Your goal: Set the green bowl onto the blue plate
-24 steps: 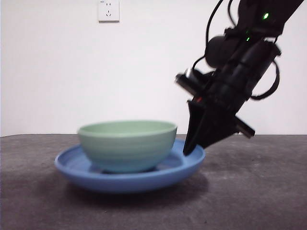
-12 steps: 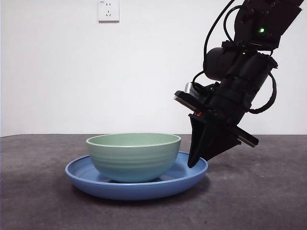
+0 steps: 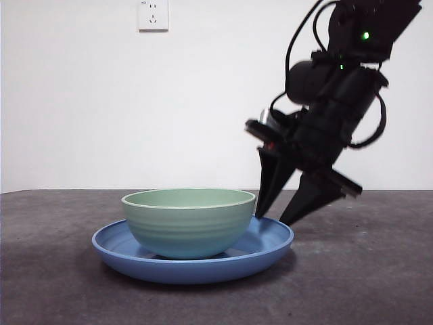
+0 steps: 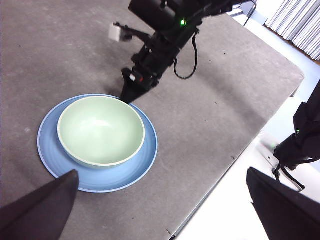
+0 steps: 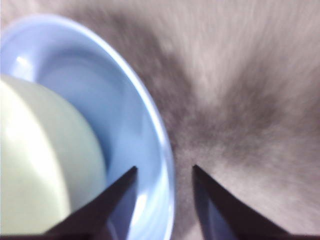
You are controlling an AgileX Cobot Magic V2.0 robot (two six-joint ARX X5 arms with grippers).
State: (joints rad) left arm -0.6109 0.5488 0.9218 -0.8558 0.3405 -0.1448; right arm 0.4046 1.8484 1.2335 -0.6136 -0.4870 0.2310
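The green bowl [image 3: 189, 223] sits upright in the middle of the blue plate [image 3: 270, 245] on the dark table. My right gripper [image 3: 272, 218] is open at the plate's right edge, tilted down, with one jaw over the inside of the rim and one outside it. In the right wrist view the open right gripper [image 5: 164, 167] straddles the plate's rim [image 5: 125, 100], and the bowl [image 5: 40, 160] lies beside it. My left gripper [image 4: 162, 172] is open and empty, high above the bowl [image 4: 100, 130], the plate [image 4: 146, 159] and the right gripper [image 4: 126, 96].
A white wall with a socket [image 3: 153, 13] stands behind the table. In the left wrist view the table's edge [image 4: 235, 155] runs close by the plate, with pale floor and a black stand [image 4: 300, 145] beyond it.
The plate with the bowl came down onto the table a little to the right, then stayed still. My right gripper, shut at the plate's rim before, has opened its jaws and lifted slightly.
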